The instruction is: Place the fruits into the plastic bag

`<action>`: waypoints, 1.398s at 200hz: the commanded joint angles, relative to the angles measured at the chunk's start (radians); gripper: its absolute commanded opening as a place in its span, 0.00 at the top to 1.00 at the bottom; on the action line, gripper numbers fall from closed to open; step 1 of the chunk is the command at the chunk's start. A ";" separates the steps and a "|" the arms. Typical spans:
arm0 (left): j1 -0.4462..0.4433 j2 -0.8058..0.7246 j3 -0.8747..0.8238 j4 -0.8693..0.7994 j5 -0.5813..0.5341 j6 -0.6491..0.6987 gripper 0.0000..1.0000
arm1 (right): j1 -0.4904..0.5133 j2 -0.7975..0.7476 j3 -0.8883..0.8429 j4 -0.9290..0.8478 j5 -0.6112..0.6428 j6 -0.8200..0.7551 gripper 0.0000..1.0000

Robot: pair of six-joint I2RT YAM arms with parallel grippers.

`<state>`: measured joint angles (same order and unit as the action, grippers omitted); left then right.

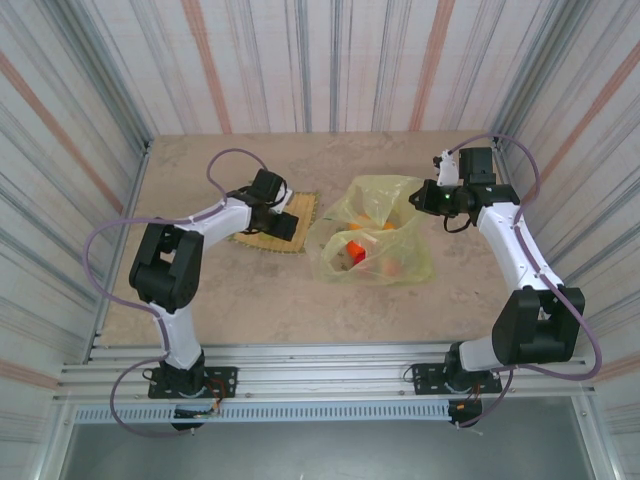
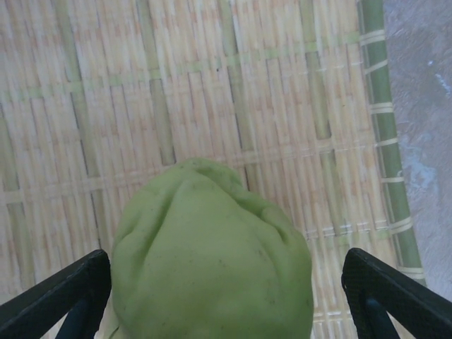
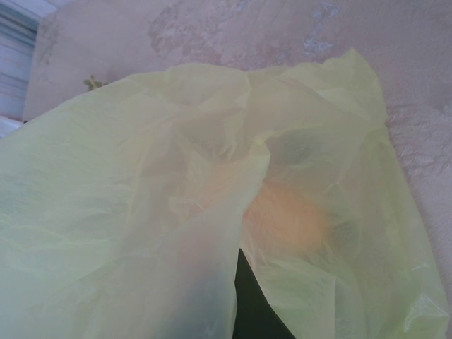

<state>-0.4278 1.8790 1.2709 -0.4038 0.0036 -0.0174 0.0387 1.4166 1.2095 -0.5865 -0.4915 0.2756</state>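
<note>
Left claw (image 1: 288, 226) stood wide astride a green fruit (image 2: 212, 254) on the mat (image 1: 305, 205); right claw (image 1: 428, 197) pinched the open bag's rim (red, orange fruits (image 1: 354, 250) inside).

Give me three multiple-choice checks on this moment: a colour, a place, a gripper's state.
1. The plastic bag is: A) yellow-green; B) blue; C) black.
2. The green fruit lies: A) inside the bag; B) on the woven mat; C) on top of the bag.
3. The left gripper is: A) shut on the mat; B) shut, empty; C) open, a finger on each side of the fruit.
Answers: A, its translucent yellow-green film shows from above; B, the weave lies under the fruit in the left wrist view; C, both fingers stand wide with the fruit between them.
</note>
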 commanded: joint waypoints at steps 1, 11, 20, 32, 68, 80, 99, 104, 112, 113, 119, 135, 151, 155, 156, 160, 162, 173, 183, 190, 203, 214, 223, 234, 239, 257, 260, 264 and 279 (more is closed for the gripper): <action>-0.006 -0.024 -0.002 -0.038 -0.038 0.025 0.13 | 0.003 -0.021 -0.005 -0.003 -0.006 -0.013 1.00; -0.006 -0.017 0.000 -0.035 -0.039 0.025 0.14 | 0.001 -0.019 -0.004 -0.003 -0.007 -0.013 1.00; -0.005 -0.012 0.003 -0.036 -0.039 0.026 0.17 | 0.002 -0.017 -0.004 -0.004 -0.006 -0.012 1.00; -0.005 -0.006 0.010 -0.037 -0.038 0.026 0.20 | 0.003 -0.017 -0.002 -0.004 -0.006 -0.013 1.00; -0.005 0.005 0.023 -0.029 -0.033 0.030 0.26 | 0.003 -0.019 -0.007 -0.006 -0.003 -0.013 1.00; -0.005 0.005 0.028 -0.034 -0.034 0.030 0.29 | 0.005 -0.020 -0.008 -0.006 -0.004 -0.013 1.00; -0.005 -0.013 0.018 -0.026 -0.044 0.017 0.35 | 0.005 -0.021 -0.011 -0.006 -0.002 -0.013 1.00; -0.005 -0.024 0.012 -0.022 -0.047 0.011 0.36 | 0.006 -0.021 -0.009 -0.006 -0.002 -0.013 1.00; -0.006 -0.044 -0.003 -0.010 -0.050 0.002 0.39 | 0.005 -0.021 -0.011 -0.005 -0.003 -0.013 1.00; -0.005 -0.046 -0.005 -0.008 -0.051 0.001 0.39 | 0.004 -0.021 -0.011 -0.005 -0.003 -0.013 1.00; -0.005 -0.067 -0.020 0.002 -0.052 -0.008 0.41 | 0.006 -0.021 -0.011 -0.004 -0.002 -0.013 1.00; -0.005 -0.130 -0.059 0.029 -0.050 -0.033 0.43 | 0.006 -0.021 -0.011 -0.002 -0.005 -0.013 1.00; -0.006 -0.203 -0.099 0.045 -0.033 -0.059 0.46 | 0.006 -0.016 -0.013 0.001 -0.007 -0.013 1.00; -0.006 -0.223 -0.110 0.049 -0.028 -0.067 0.46 | 0.006 -0.017 -0.013 0.002 -0.008 -0.011 1.00; -0.006 -0.228 -0.113 0.050 -0.026 -0.069 0.47 | 0.005 -0.016 -0.013 0.002 -0.008 -0.011 1.00; -0.006 -0.249 -0.123 0.054 -0.017 -0.077 0.47 | 0.006 -0.016 -0.014 0.002 -0.007 -0.011 1.00; -0.007 -0.259 -0.130 0.055 -0.012 -0.081 0.47 | 0.005 -0.015 -0.014 0.002 -0.007 -0.012 1.00; -0.011 -0.325 -0.163 0.063 0.020 -0.106 0.48 | 0.006 -0.015 -0.015 0.003 -0.007 -0.012 1.00; -0.020 -0.392 -0.194 0.065 0.054 -0.131 0.49 | 0.006 -0.016 -0.014 0.004 -0.007 -0.012 1.00; -0.032 -0.439 -0.217 0.069 0.077 -0.147 0.49 | 0.007 -0.016 -0.013 0.004 -0.008 -0.011 1.00; -0.063 -0.534 -0.265 0.090 0.127 -0.179 0.49 | 0.007 -0.016 -0.014 0.007 -0.008 -0.010 1.00; -0.094 -0.604 -0.308 0.107 0.170 -0.196 0.49 | 0.007 -0.014 -0.014 0.010 -0.010 -0.009 1.00; -0.125 -0.651 -0.334 0.116 0.194 -0.209 0.49 | 0.008 -0.013 -0.013 0.011 -0.012 -0.009 1.00; -0.164 -0.695 -0.366 0.137 0.225 -0.217 0.48 | 0.011 -0.010 -0.011 0.011 -0.014 -0.009 1.00; -0.178 -0.706 -0.377 0.148 0.237 -0.221 0.48 | 0.013 -0.010 -0.013 0.012 -0.013 -0.009 1.00; -0.235 -0.697 -0.383 0.182 0.249 -0.227 0.48 | 0.018 -0.007 -0.012 0.017 -0.015 -0.006 1.00; -0.243 -0.688 -0.377 0.185 0.249 -0.224 0.48 | 0.020 -0.007 -0.011 0.018 -0.016 -0.006 1.00; -0.253 -0.675 -0.368 0.189 0.248 -0.219 0.48 | 0.021 -0.008 -0.010 0.018 -0.016 -0.006 1.00; -0.277 -0.598 -0.319 0.186 0.231 -0.196 0.48 | 0.024 -0.010 -0.008 0.016 -0.017 -0.006 1.00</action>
<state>-0.6746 1.1969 0.9081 -0.2535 0.2138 -0.2150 0.0532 1.4166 1.2057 -0.5728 -0.4953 0.2760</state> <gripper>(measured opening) 0.604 0.048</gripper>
